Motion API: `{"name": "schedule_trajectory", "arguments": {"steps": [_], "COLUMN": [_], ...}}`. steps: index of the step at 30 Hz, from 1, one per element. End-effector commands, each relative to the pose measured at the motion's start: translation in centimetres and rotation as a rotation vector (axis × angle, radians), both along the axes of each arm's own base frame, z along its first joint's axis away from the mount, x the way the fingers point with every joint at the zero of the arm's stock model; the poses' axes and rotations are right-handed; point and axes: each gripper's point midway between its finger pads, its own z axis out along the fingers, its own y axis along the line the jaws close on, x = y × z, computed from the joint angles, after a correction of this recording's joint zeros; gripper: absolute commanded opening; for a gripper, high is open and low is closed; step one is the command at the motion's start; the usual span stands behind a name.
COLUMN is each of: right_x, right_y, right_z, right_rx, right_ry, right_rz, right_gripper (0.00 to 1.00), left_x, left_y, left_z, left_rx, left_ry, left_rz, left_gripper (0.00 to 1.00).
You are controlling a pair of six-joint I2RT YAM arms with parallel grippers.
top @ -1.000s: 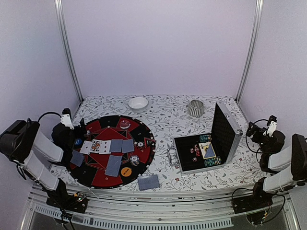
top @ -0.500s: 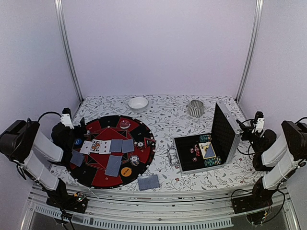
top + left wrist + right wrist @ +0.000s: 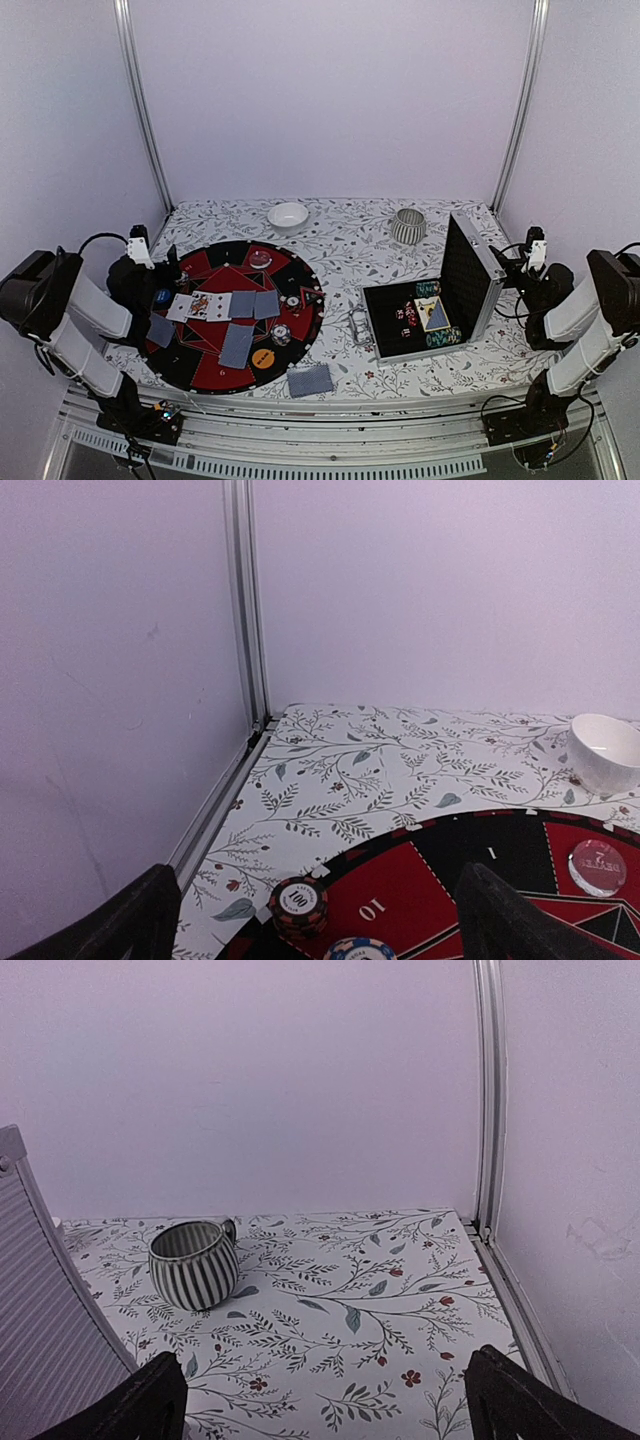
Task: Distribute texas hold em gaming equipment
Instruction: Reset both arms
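Cards (image 3: 240, 305) and some chips (image 3: 298, 905) lie on the round mat (image 3: 215, 375), so I judge the job partly done, spare chips (image 3: 443, 337) sitting in the case (image 3: 465, 270), my left gripper (image 3: 315, 905) and right gripper (image 3: 325, 1385) both spread empty.

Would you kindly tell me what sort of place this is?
Likely a robot test booth staged for poker: plain walls on aluminium posts, a round card mat, an open chip case.

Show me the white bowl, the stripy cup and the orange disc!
White bowl (image 3: 288, 215): top view, its middle.
Stripy cup (image 3: 193, 1268): right wrist view, its ribbed side.
Orange disc (image 3: 263, 357): top view, its middle.
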Motion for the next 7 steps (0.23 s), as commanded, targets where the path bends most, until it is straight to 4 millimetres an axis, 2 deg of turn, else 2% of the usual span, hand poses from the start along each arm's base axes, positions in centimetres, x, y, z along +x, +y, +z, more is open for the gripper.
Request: {"name": "schedule_trajectory", "arguments": {"steps": [1, 7], "right_x": [0.03, 0.06], "right_y": [0.05, 0.06], "right_z": [0.37, 0.33], "right_rx": [-0.008, -0.008], "right_ry": [-0.01, -0.008], "right_rz": [-0.004, -0.003], "right_gripper": [0.99, 0.99], "left_x": [0.25, 0.23], "left_y": [0.3, 0.3], "left_z": [0.85, 0.8], "left_rx": [0.005, 0.005], "left_ry": [-0.031, -0.03], "left_rz": [0.004, 0.004], "left_gripper": [0.98, 0.98]}}
